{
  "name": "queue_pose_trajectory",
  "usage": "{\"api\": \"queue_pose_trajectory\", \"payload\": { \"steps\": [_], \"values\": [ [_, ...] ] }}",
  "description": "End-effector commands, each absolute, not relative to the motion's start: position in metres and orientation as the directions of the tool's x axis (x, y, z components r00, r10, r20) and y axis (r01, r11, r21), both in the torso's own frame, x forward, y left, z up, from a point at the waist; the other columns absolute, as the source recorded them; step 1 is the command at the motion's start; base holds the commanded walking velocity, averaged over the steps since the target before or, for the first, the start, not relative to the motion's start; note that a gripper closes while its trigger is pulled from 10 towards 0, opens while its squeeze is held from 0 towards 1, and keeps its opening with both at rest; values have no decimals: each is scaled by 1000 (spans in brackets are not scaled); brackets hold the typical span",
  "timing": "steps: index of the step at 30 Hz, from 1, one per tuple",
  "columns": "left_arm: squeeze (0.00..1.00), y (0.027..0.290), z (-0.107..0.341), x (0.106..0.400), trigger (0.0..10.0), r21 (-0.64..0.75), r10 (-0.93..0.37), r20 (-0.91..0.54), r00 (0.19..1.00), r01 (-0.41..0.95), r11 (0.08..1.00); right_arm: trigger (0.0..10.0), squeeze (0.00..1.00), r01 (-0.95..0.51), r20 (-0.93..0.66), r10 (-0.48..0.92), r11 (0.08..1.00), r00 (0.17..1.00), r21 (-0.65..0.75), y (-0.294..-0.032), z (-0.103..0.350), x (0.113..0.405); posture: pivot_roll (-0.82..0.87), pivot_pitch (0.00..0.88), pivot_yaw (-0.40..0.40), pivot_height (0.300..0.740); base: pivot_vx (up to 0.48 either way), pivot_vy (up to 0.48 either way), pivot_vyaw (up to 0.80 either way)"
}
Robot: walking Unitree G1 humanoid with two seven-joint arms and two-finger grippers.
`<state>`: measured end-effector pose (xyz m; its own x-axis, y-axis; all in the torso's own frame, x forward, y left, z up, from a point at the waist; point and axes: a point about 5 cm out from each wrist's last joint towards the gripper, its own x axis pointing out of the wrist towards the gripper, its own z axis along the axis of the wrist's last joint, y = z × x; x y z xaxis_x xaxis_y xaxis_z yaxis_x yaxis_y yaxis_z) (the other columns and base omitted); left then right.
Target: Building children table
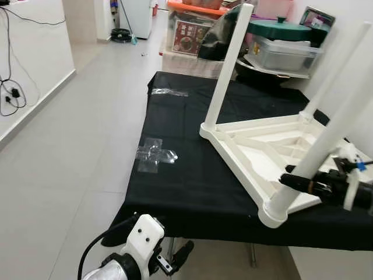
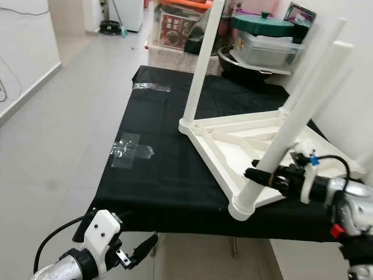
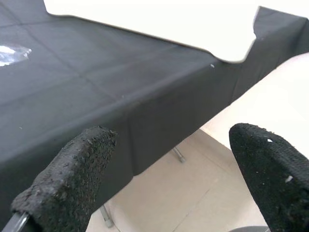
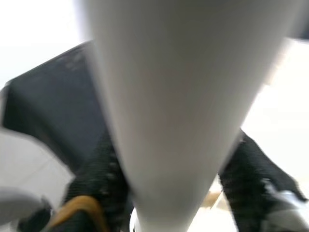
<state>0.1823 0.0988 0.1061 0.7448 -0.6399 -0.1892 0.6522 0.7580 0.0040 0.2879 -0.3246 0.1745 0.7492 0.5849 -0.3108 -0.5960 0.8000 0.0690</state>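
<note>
Right gripper (image 2: 260, 176) clamps its 2 black fingers around the near white plastic leg (image 2: 294, 125), low on the tube, just above the socket where the leg meets the near corner of the upturned white plastic children's tabletop (image 2: 256, 153). In the right wrist view the same leg (image 4: 178, 111) runs straight out between the fingers (image 4: 99, 179), a pad pressed on each side. The tabletop lies underside up, ribs showing, on a black cloth-covered work surface (image 1: 192, 169), spreading away from the right gripper toward the wall side. Beyond the gripper, at the tabletop's far left corner, a second white leg (image 1: 229, 65) stands upright in its socket; 1 more white leg rises at the right side, partly overlapping the held one. Left gripper (image 1: 178, 256) hangs in front of the front edge of the cloth, off the surface, well apart from the tabletop; its 2 black textured fingers (image 3: 72, 179) stand wide apart with nothing between them, and the left wrist view looks past them at the cloth's draped edge and a corner of the tabletop (image 3: 154, 21). A crumpled patch of clear tape (image 1: 154, 154) sticks to the cloth ahead of the left gripper, a second strip (image 1: 169, 92) farther off. Past the far end of the cloth sits a stack of storage bins, one with a green round lid (image 1: 281, 29). Pale tiled floor (image 1: 70, 151) lies to the left.
</note>
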Motion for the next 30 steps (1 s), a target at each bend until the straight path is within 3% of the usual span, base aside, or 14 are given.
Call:
{"api": "queue_pose_trajectory", "payload": {
  "steps": [1, 2, 8, 9, 18, 21, 26, 28, 30],
  "values": [
    [0, 98, 102, 180, 10000, -8, -645, -204, 736, 658, 753, 10000, 604, -520, -355, 512, 850, 782, 80, -332, 166, 287, 70, 59, -127, 740, 0, 0, 0],
    [0, 98, 102, 180, 10000, -8, -645, -204, 736, 658, 753, 10000, 1000, -513, -332, 510, 854, 793, 86, -331, 166, 289, 74, 55, -129, 740, 0, 0, 0],
    [0, 98, 102, 179, 10000, -6, -645, -205, 736, 658, 753, 10000, 976, -592, -312, 598, 796, 738, 126, -321, 159, 284, 75, 55, -130, 740, 0, 0, 0],
    [0, 98, 102, 179, 10000, -8, -645, -206, 736, 658, 753, 10000, 0, -613, -315, 622, 778, 717, 141, -319, 156, 281, 75, 55, -130, 740, 0, 0, 0],
    [0, 98, 101, 182, 10000, -8, -646, -205, 736, 658, 753, 10000, 0, -607, -269, 629, 777, 730, 168, -318, 142, 261, 55, 59, -111, 740, 0, 0, 0],
    [0, 99, 101, 185, 10000, -2, -645, -206, 736, 659, 752, 10000, 0, -656, -343, 671, 733, 657, 178, -314, 130, 240, 51, 53, -104, 740, 0, 0, 0],
    [0, 100, 100, 187, 10000, 3, -644, -208, 737, 658, 753, 10000, 0, -677, -410, 673, 718, 615, 163, -316, 124, 227, 45, 49, -99, 740, 0, 0, 0],
    [0, 101, 99, 188, 10000, 4, -643, -208, 737, 658, 753, 10000, 0, -650, -391, 645, 747, 657, 140, -318, 127, 231, 39, 51, -94, 740, 0, 0, 0],
    [0, 102, 99, 192, 10000, 9, -641, -207, 739, 657, 754, 10000, 0, -395, -262, 398, 916, 879, 66, -338, 138, 255, 36, 47, -89, 740, 0, 0, 0]
  ]
}}
